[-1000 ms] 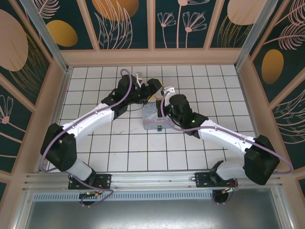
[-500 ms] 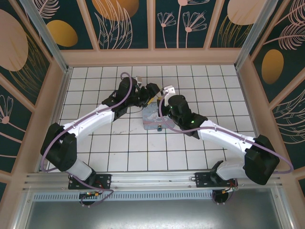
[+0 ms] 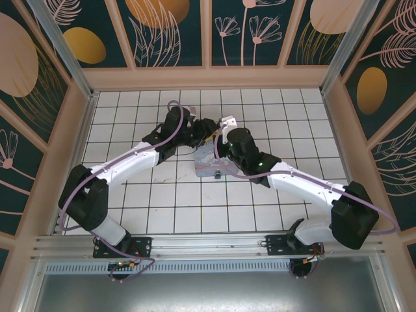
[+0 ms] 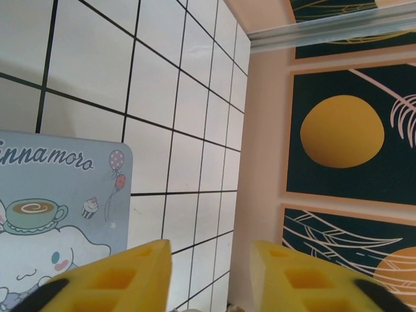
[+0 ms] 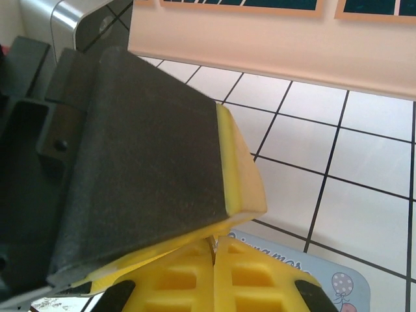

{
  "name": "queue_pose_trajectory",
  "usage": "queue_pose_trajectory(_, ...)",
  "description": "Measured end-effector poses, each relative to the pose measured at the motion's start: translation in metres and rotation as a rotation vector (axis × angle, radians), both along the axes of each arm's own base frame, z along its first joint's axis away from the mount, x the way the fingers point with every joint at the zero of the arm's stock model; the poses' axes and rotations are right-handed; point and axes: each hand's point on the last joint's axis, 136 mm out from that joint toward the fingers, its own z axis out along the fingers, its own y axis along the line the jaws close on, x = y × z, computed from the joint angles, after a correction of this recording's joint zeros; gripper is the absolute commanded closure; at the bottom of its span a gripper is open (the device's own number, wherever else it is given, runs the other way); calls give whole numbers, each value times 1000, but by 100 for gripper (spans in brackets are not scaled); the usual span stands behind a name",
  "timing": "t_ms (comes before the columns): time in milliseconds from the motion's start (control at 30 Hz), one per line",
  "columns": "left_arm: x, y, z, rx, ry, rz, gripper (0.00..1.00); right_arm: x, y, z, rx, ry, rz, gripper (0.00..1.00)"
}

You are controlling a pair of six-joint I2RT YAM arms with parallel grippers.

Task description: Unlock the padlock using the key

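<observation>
Padlock (image 3: 217, 175) shows only as a small blue speck at the middle of the near edge of the cartoon tin (image 3: 203, 159), mid-table (image 3: 162, 195), crowded by the right arm. Left gripper (image 4: 211, 260) fingers are spread with bare tiles between them. Right gripper (image 5: 214, 252) fingers are pressed together, and whether they pinch anything is hidden.
</observation>
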Motion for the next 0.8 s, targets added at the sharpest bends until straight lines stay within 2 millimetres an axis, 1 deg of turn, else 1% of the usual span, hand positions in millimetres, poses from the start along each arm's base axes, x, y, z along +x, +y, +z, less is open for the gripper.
queue_pose_trajectory(100,1,0,-2,2,3,1,76,0,0,-3,-8,7,0,100)
queue_pose_trajectory(267,2,-3,-2,-4,2,-2,100,0,0,-9,-22,20,0,100)
queue_pose_trajectory(500,4,-6,-7,-10,5,-10,100,1,-2,-13,-36,26,-14,100)
queue_pose_trajectory(633,5,-9,-6,-15,-10,-18,100,2,-5,-12,-30,30,-22,81)
queue_pose_trajectory(700,6,-11,-5,-13,-27,-25,100,0,-6,-9,-16,34,-18,71)
queue_pose_trajectory(767,8,-12,-5,-4,-49,-30,100,-5,-9,2,14,31,-9,61)
queue_pose_trajectory(800,9,-12,-5,2,-59,-31,100,-8,-11,10,36,24,-5,58)
